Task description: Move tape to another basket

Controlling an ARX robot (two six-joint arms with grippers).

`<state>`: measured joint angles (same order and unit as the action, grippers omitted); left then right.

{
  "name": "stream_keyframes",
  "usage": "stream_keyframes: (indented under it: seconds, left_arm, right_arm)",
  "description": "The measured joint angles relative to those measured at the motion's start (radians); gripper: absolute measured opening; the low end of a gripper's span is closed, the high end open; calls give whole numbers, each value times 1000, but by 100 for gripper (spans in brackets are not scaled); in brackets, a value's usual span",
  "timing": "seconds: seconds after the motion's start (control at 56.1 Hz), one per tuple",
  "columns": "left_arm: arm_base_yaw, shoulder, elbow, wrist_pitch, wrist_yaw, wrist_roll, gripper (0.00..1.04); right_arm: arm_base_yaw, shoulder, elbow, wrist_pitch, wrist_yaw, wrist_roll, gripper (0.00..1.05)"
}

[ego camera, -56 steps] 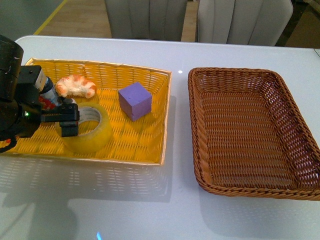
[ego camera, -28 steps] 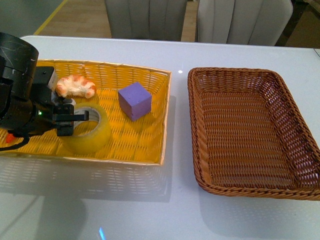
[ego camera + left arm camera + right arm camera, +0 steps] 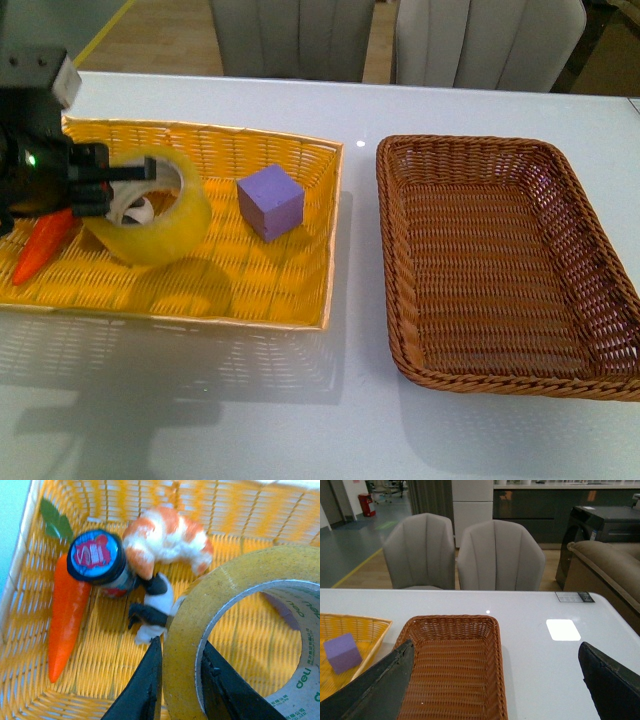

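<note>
My left gripper (image 3: 118, 188) is shut on the tape (image 3: 160, 212), a yellowish roll with a white printed core, and holds it tilted above the left part of the yellow tray-basket (image 3: 290, 300). In the left wrist view the two black fingers (image 3: 145, 685) pinch the roll's wall (image 3: 182, 655), one outside and one inside the ring. The dark brown wicker basket (image 3: 400, 290) sits empty at the right; it also shows in the right wrist view (image 3: 452, 625). My right gripper (image 3: 495, 690) is open, raised above the table, and out of the front view.
The yellow tray holds a purple cube (image 3: 270, 201), an orange carrot (image 3: 40, 247), and in the left wrist view a croissant (image 3: 167, 535), a blue-capped bottle (image 3: 95, 557) and a small black-and-white figure (image 3: 152, 607). Two grey chairs (image 3: 465, 555) stand behind the table.
My left gripper has risen with the tape, lifting it off the tray floor and tilting it. The carrot now shows below it.
</note>
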<state>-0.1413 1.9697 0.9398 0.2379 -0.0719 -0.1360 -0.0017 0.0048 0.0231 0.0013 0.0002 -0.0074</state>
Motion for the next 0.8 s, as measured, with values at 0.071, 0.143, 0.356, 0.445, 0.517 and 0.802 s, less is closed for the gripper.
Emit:
stream_keyframes:
  seconds: [0.071,0.143,0.356,0.445,0.517,0.802]
  left_arm:
    - [-23,-21,31,-24,-2,-2,15]
    - [-54,-24,64,-47,-5,-6,15]
    - [-214,38,199,-114,-18,-14,15]
    - [-274,82,255,-145,-19,-18,15]
    - [-317,115,296,-164,-22,-20,15]
    - [-449,243,485,-229,-12,-56,15]
  right_arm:
    - [0,0,0,0,0,0,96]
    - [0,0,0,0,0,0,96]
    - [0,0,0,0,0,0,96]
    - [0,0,0,0,0,0,96]
    - [0,0,0,0,0,0,96]
    - [0,0,0,0,0,0,96]
